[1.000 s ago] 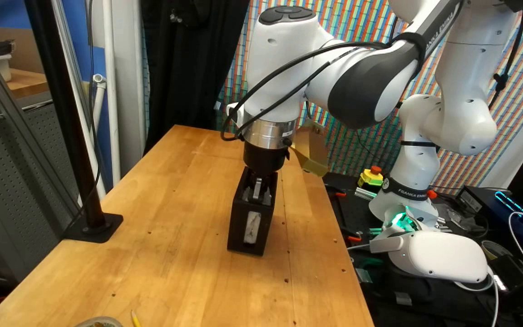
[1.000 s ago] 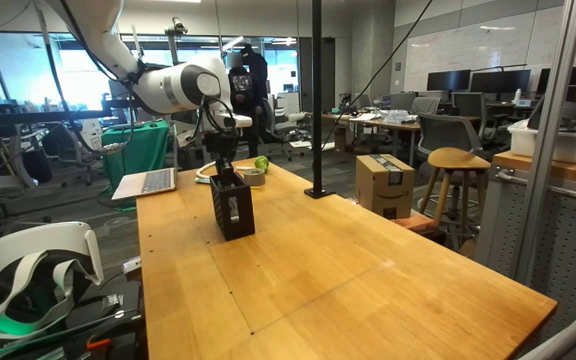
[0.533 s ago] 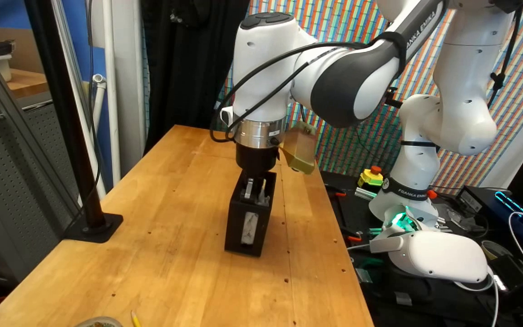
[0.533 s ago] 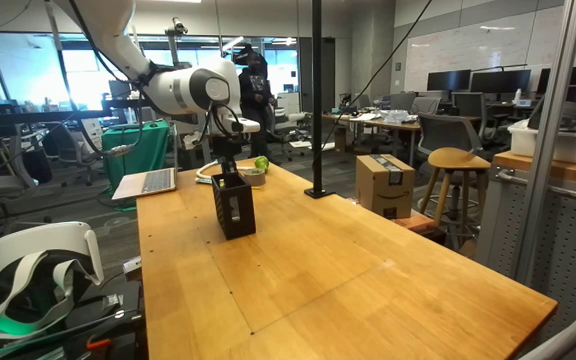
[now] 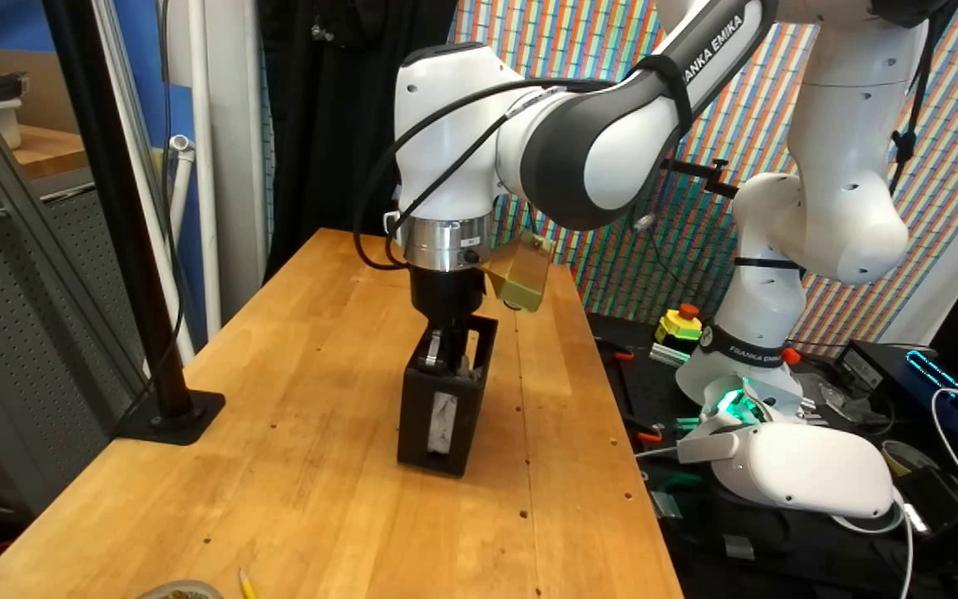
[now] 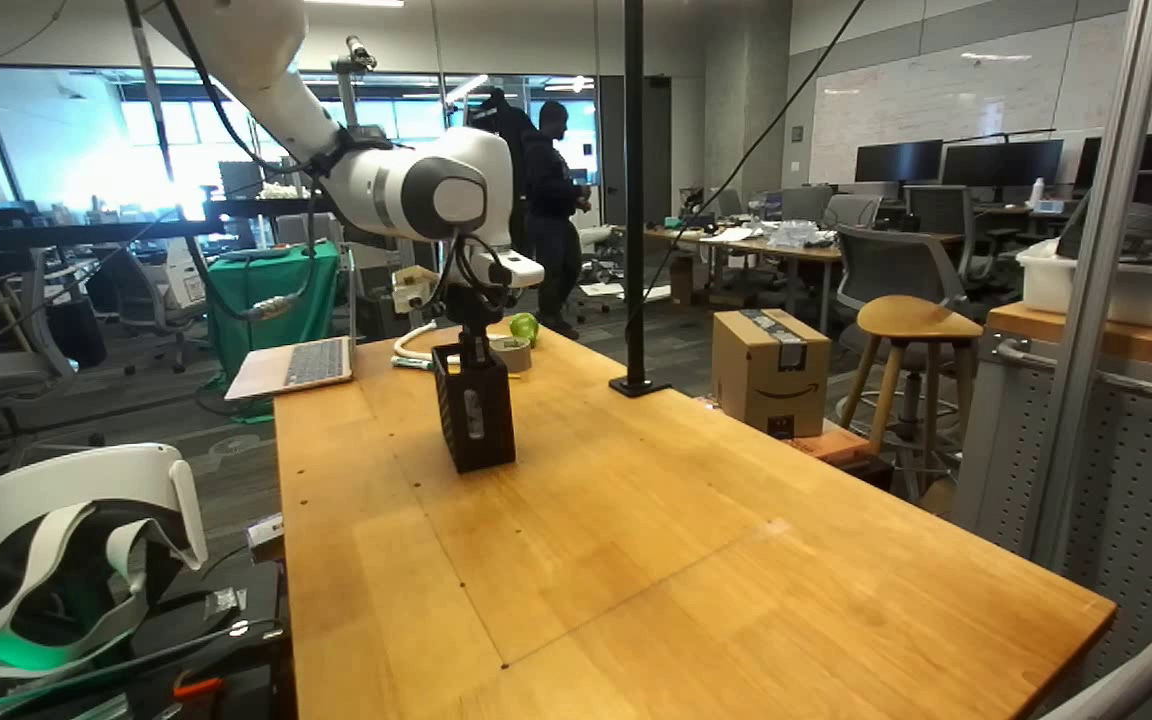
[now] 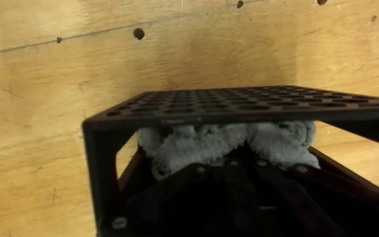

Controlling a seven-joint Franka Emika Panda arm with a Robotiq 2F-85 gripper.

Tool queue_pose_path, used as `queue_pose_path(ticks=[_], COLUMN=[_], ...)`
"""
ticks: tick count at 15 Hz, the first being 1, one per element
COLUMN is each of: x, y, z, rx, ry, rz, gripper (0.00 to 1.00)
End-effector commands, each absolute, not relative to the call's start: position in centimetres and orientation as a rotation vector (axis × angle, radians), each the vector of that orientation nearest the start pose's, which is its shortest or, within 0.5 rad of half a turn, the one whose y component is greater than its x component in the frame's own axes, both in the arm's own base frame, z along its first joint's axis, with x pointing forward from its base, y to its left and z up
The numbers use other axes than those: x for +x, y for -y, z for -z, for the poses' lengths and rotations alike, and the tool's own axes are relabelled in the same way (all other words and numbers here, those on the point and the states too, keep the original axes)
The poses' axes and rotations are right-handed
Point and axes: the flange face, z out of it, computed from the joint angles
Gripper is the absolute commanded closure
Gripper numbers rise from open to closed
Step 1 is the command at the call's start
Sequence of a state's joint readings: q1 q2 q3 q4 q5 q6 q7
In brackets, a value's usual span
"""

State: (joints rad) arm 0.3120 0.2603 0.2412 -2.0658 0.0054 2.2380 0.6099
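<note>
A tall black box point(image 5: 414, 424) with open top, slotted sides and a perforated wall stands on the wooden table in both exterior views point(image 6: 501, 440). Its rim point(image 7: 189, 122) crosses the wrist view. A fluffy grey cloth point(image 7: 196, 148) lies bunched inside, and it shows at the opening in an exterior view point(image 5: 464, 366). My gripper point(image 5: 439, 345) points down into the box, close against one wall. In the wrist view the gripper point(image 7: 248, 160) has its finger links close together in the cloth and looks shut on it. The fingertips are hidden by the cloth and shadow.
The table point(image 5: 279, 466) carries a black pole base point(image 5: 170, 416), a pencil point(image 5: 247, 585), a laptop point(image 6: 311, 362), a tape roll point(image 6: 513, 353) and a green round object point(image 6: 524, 328). A white headset point(image 5: 812, 470) lies beside the table. A person point(image 6: 551, 190) stands beyond.
My gripper has moved left in one exterior view and right in the other, and the box has slid with it a short way. The gripper sits nearer one wall. The person has turned and moved.
</note>
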Motion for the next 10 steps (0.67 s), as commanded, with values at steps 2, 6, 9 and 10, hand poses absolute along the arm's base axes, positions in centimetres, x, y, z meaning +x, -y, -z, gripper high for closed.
queue_pose_path(ticks=[2, 6, 9, 10], x=[51.3, 51.5, 51.8, 52.0], y=[-29.3, -29.2, -29.4, -29.5], z=[-24.7, -25.0, -27.2, -28.1], rx=[-3.132, -3.137, -3.112, -3.097], ry=[-0.146, -0.172, -0.182, -0.186], rz=[-0.142, -0.089, -0.020, 0.012], gripper=[1.00, 1.00, 1.00, 1.00])
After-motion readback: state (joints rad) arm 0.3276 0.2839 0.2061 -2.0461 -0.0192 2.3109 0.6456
